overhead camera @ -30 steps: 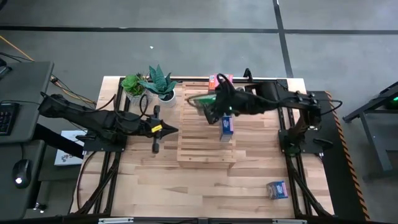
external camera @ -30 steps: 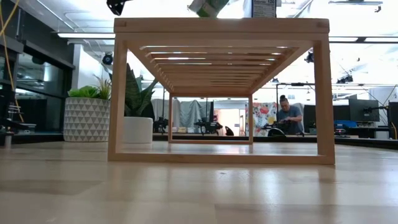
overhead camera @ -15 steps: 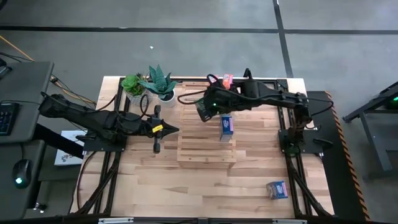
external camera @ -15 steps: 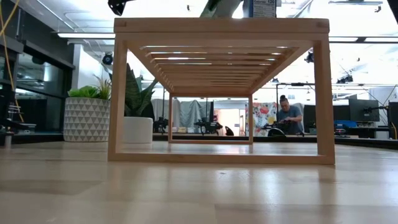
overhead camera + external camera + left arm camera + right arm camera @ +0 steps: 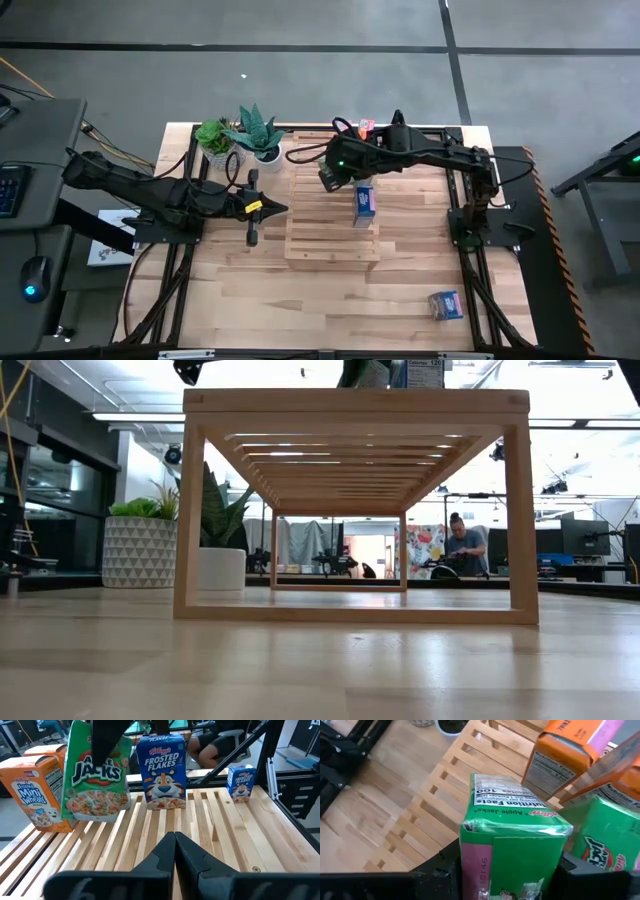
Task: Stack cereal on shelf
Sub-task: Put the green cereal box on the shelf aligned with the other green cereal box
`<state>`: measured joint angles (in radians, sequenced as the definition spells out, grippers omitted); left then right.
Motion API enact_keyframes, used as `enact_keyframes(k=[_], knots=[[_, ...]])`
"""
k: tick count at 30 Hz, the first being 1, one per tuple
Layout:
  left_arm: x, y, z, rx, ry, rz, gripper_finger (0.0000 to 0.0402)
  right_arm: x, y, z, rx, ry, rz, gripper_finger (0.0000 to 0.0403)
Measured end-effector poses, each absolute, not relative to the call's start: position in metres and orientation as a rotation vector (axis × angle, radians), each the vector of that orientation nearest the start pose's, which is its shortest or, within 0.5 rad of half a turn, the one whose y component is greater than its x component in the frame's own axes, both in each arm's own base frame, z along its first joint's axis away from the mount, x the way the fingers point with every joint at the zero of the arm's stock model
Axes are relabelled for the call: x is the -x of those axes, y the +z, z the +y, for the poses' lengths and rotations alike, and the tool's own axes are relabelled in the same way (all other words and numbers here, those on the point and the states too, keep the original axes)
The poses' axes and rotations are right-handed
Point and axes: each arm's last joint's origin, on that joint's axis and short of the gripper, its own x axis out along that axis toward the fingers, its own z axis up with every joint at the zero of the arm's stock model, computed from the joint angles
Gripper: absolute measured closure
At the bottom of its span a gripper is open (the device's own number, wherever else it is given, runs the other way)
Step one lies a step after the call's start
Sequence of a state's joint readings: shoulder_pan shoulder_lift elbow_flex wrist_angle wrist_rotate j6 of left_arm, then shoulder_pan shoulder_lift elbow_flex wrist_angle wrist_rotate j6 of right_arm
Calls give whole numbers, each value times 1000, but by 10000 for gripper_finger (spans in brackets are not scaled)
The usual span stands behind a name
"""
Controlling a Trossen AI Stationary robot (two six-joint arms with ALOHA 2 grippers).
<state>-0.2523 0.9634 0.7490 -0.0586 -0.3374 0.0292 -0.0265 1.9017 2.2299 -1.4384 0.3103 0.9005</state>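
Observation:
My right gripper (image 5: 330,178) reaches over the far-left part of the light slatted shelf (image 5: 330,235), shut on a green Apple Jacks cereal box (image 5: 95,780). A blue Frosted Flakes box (image 5: 162,772) stands on its base on the shelf slats to the right of it. Orange Mini-Wheats boxes (image 5: 37,790) stand at the shelf's far end. In the right wrist view a second green box (image 5: 602,847) shows beside the orange ones (image 5: 565,755). My left gripper (image 5: 175,840) hovers shut at the shelf's left edge, touching nothing. My right gripper pinches the green box's upper part (image 5: 102,757) between its two fingers (image 5: 445,867), coming from above and pointing down. The box hangs below the fingers, nearly upright, a little tilted. Whether its lower edge (image 5: 95,817) touches the slats, I cannot tell.
Two potted plants (image 5: 240,135) stand off the shelf's far-left corner. Another small blue box (image 5: 446,305) lies on the table near the right near corner. Black frame rails (image 5: 470,230) run along both table sides. A person sits in the room beyond the table (image 5: 462,550).
My right gripper has turned at the wrist over the shelf's far part, bringing the green box from a strong tilt to nearly upright. It has come down close to the shelf top beside the blue box.

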Motion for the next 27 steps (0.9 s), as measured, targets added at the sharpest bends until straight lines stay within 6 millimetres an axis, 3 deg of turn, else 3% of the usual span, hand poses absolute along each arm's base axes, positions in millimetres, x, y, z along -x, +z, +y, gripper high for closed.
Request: enact_keyframes(k=[10, 27], knots=[[-209, 301, -44, -106, 81, 260, 401, -367, 389, -18, -657, -776, 967, 242], [-209, 301, -44, -106, 80, 264, 401, -368, 388, -17, -635, -737, 996, 242]])
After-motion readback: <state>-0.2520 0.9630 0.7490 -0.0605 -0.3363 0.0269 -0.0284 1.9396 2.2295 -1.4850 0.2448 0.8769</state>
